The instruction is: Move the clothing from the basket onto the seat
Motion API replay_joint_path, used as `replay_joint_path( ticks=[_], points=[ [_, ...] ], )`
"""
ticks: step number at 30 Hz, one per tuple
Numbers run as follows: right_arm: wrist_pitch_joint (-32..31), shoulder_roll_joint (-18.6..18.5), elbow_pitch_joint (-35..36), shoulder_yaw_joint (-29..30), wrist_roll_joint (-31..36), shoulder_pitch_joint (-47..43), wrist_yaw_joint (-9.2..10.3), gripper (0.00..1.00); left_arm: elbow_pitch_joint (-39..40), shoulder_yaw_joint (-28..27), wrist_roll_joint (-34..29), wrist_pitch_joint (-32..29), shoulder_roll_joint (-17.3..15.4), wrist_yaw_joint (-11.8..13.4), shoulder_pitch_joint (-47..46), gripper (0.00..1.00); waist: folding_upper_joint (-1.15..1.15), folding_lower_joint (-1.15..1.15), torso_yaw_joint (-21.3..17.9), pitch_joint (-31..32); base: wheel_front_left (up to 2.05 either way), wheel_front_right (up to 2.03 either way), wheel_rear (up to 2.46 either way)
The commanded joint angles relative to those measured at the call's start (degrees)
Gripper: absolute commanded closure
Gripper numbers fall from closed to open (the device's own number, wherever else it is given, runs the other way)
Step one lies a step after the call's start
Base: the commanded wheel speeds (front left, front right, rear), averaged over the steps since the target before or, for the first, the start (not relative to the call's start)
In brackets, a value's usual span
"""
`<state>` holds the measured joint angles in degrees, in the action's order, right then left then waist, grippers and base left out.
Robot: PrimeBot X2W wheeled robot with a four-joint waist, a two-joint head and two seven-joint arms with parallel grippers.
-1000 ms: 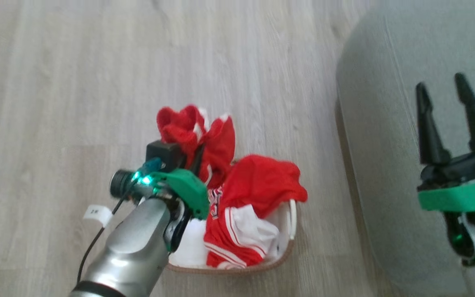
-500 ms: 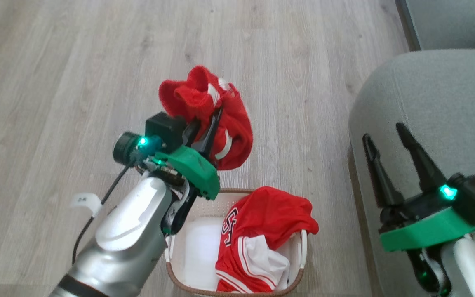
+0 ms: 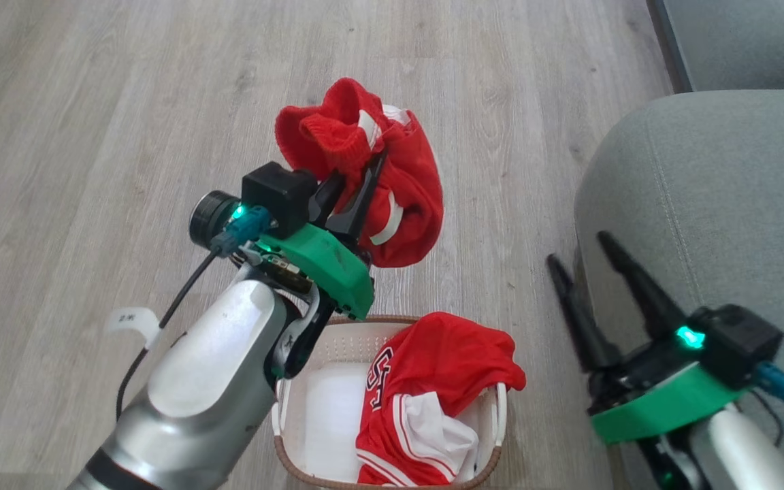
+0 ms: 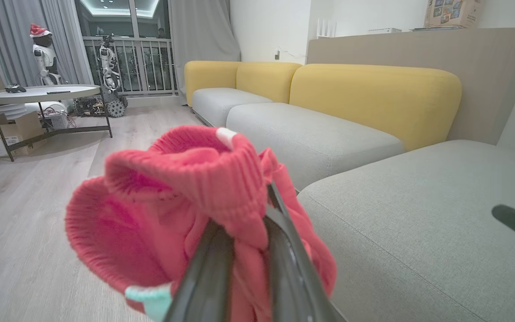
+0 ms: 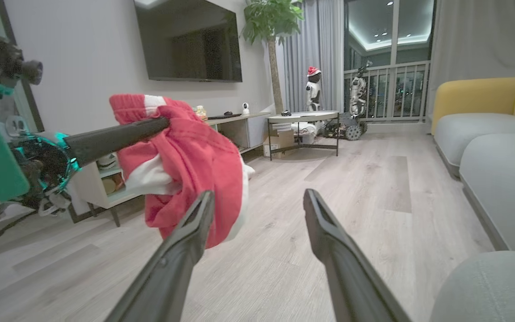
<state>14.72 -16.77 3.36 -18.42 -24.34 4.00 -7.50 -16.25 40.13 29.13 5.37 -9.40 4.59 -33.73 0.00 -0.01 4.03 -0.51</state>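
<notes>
Head view: left gripper (image 3: 363, 167), clamped on a bright red white-trimmed garment (image 3: 409, 204) beyond the far rim of the cream perforated basket (image 3: 283, 463), has the grey-green upholstered seat (image 3: 725, 190) to its right, past the spread, empty right gripper (image 3: 577, 248); a second red garment (image 3: 453, 354) lies in the basket.

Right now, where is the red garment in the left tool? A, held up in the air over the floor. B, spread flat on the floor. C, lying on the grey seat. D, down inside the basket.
A: the left tool is shut on the bunched red garment, which hangs over the floor, clear of the basket and the seat.
</notes>
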Motion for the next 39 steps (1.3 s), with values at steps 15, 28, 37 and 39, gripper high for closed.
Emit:
replay_joint_path(
  ticks=[15,28,37,39],
  points=[
    [0.3,1.2,-12.8,-16.1,-1.3,17.2,0.01,0.0,3.8,1.0,0.5,-0.7,1.4,-0.4,-3.0,1.0,0.0,0.01,2.3,-0.1,0.0,0.0,0.0],
    [0.3,4.4,-25.9,-20.0,-5.4,26.6,0.01,0.0,4.9,4.2,1.1,-1.5,3.5,-1.3,-3.0,1.0,0.0,0.01,5.0,-0.8,0.0,0.0,0.0],
    [0.3,4.2,-24.7,-19.8,-5.7,27.3,0.01,1.0,4.6,4.9,1.5,-1.2,3.9,-0.9,-2.8,1.0,0.0,0.01,5.7,-1.7,0.0,0.0,0.0],
    [0.3,3.9,-24.3,-19.6,-5.8,27.1,0.01,1.0,4.5,4.8,1.6,-1.1,3.8,-0.8,-2.7,1.0,0.0,0.01,5.7,-1.8,0.0,0.0,0.0]
  ],
)
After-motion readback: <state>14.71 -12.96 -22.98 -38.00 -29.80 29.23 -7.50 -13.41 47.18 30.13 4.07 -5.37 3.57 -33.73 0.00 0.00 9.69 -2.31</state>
